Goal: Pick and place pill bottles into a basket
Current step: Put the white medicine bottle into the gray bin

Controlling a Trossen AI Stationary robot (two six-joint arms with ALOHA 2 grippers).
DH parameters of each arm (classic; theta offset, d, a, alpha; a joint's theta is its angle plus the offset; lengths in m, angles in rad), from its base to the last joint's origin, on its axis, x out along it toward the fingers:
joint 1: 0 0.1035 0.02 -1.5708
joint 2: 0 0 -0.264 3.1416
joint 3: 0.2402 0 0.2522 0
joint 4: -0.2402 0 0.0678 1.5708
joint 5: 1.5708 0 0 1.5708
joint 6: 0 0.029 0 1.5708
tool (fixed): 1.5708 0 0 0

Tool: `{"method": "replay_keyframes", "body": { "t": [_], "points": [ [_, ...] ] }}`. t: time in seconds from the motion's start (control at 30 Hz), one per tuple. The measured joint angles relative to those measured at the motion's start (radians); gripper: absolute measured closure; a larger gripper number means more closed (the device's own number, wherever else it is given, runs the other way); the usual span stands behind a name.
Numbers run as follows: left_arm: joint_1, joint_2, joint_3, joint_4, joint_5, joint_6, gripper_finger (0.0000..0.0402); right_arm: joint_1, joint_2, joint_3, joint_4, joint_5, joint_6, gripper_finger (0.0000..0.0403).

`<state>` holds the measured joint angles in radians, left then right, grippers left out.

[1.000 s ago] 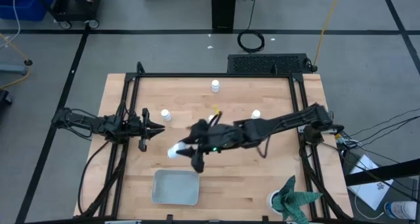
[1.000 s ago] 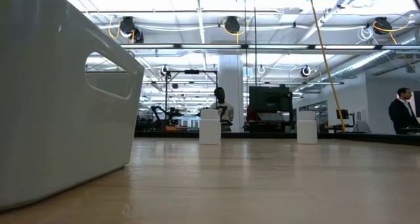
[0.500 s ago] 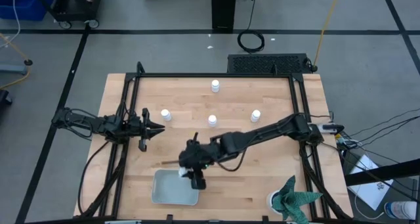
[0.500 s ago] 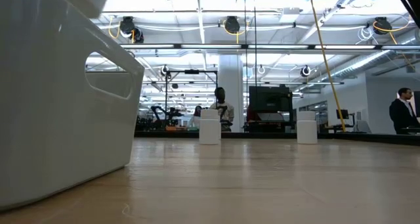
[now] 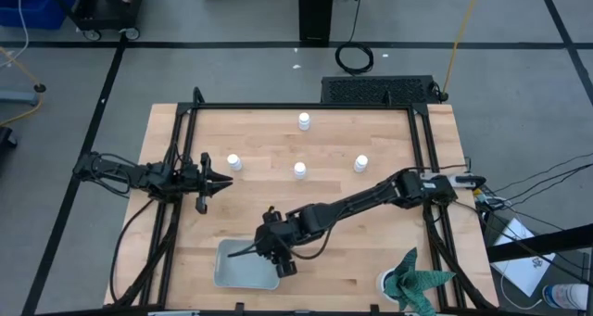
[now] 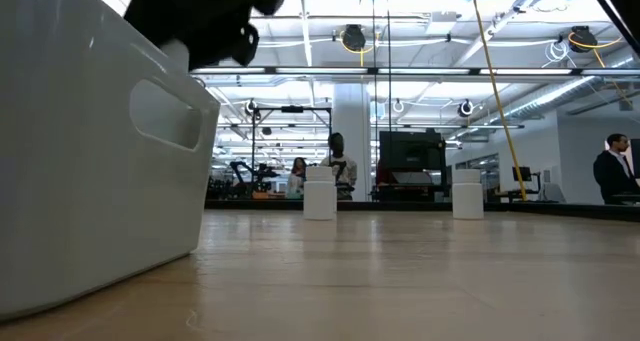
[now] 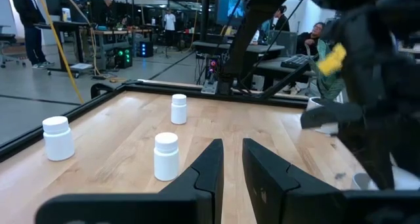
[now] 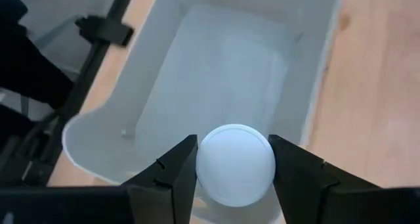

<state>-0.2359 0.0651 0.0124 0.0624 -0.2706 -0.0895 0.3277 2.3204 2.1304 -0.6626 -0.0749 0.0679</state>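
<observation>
The right pincer (image 8: pixel 228 163), gripping a bottle (image 8: pixel 236 163), has moved over the basket (image 8: pixel 197 73), ready to drop; left pincer (image 7: pixel 228 163) waits nearly closed.

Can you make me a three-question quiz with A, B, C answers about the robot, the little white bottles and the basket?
1. Where is the right gripper?
A. Over the basket
B. Beside the far table edge
C. Off the table

2. How many pill bottles stand loose on the table?
A. Two
B. Four
C. Seven

3. What is the right gripper doing?
A. Hanging open and empty
B. Holding a pill bottle
C. Gripping the basket's rim

Answers:
1. A, the high view shows the right arm reaching over the basket's right part.
2. B, four white bottles stand on the wood in the high view.
3. B, the right wrist view shows the white cap between the two fingers, above the basket.
</observation>
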Motion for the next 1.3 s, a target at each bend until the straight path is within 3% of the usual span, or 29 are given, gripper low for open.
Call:
{"method": "replay_keyframes", "body": {
  "t": [0.8, 1.3],
  "points": [
    [0.000, 0.000, 0.000, 0.000, 0.000, 0.000, 0.0339, 0.017, 0.049, -0.001, 0.017, 0.022, -0.028, 0.0238],
    [0.000, 0.000, 0.000, 0.000, 0.000, 0.000, 0.0339, 0.022, 0.049, -0.001, 0.062, 0.020, -0.061, 0.0184]
  ]
}}
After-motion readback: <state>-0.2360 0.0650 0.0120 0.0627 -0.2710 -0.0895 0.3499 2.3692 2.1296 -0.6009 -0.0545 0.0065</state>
